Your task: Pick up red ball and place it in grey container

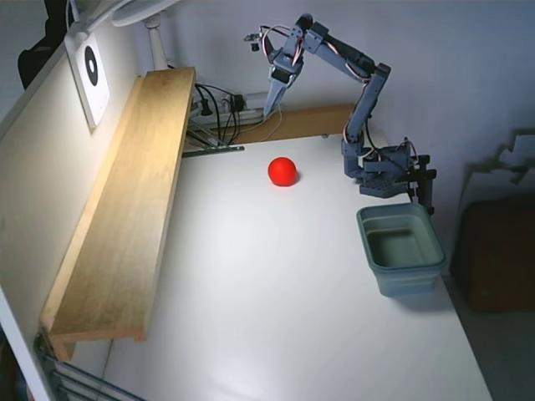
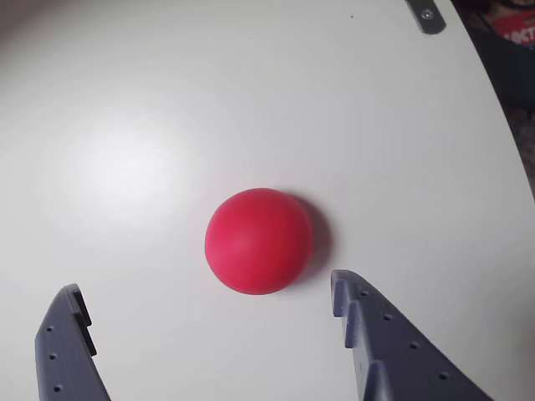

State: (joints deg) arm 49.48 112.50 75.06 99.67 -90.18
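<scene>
On the white worktop [image 1: 276, 301] the ball [image 1: 282, 171] sits alone near the far edge, touching nothing. Seen from the wrist, the ball [image 2: 259, 241] lies just ahead of the claw [image 2: 209, 292], whose 2 fingers [image 2: 368, 334] are spread wide with nothing between them; the ball is nearer the right finger. From the fixed camera the claw [image 1: 272, 104] hangs raised above the worktop's back edge, pointing down, behind and slightly left of the ball. Right of the ball and nearer the camera, the tub [image 1: 401, 248] stands upright at the worktop's right edge, just in front of the arm's base [image 1: 384, 171]. A long wooden shelf [image 1: 134, 200] runs along the left side.
</scene>
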